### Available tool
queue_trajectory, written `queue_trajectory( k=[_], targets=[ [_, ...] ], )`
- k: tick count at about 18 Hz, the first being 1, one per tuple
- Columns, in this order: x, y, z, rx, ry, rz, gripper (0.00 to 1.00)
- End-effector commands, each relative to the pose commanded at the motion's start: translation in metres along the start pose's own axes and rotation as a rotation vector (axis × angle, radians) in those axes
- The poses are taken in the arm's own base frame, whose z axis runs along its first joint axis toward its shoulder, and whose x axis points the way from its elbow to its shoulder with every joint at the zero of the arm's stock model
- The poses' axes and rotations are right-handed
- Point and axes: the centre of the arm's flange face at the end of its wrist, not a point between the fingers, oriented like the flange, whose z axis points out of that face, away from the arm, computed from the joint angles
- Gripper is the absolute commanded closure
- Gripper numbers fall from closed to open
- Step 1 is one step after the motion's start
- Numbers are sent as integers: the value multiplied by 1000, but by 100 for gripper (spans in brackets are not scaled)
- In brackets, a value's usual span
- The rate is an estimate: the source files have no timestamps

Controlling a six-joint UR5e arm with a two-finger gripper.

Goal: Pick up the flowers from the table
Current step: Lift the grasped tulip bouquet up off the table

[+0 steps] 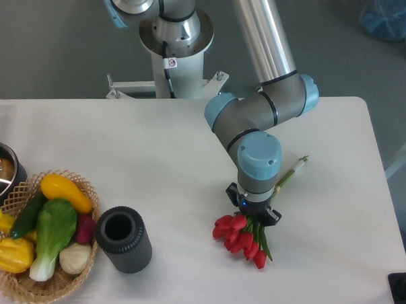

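Flowers (243, 238) right under end effector (253, 212) (touching?).

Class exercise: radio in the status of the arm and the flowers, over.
Gripper down on the flowers, fingers closing on the stems. Flowers lying on the table. Nothing in the way.

I have one fixed view only. The camera sits high on the near side of the tabletop (155, 157) and tilts steeply down, facing the arm's base (174, 36) at the far edge. It stands at mid distance: the right edge and far corners fit in frame, while the left end and near edge are cut off. Grey floor shows beyond.
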Motion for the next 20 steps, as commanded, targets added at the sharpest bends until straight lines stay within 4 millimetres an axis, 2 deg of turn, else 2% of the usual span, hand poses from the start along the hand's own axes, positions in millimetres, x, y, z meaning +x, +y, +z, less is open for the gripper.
queue_trajectory(
  k=[5, 7, 9, 13, 17, 20],
  targets=[
    [-11, 14, -22, 8, -37, -25, 100],
    [-25, 22, -46, 30, -75, -45, 100],
    [-37, 21, -61, 39, -97, -51, 100],
    [-46, 19, -80, 39, -98, -54, 100],
    [-61, 34, -99, 56, -97, -82, 100],
    [-74, 35, -119, 92, -131, -89, 100]
  ],
)
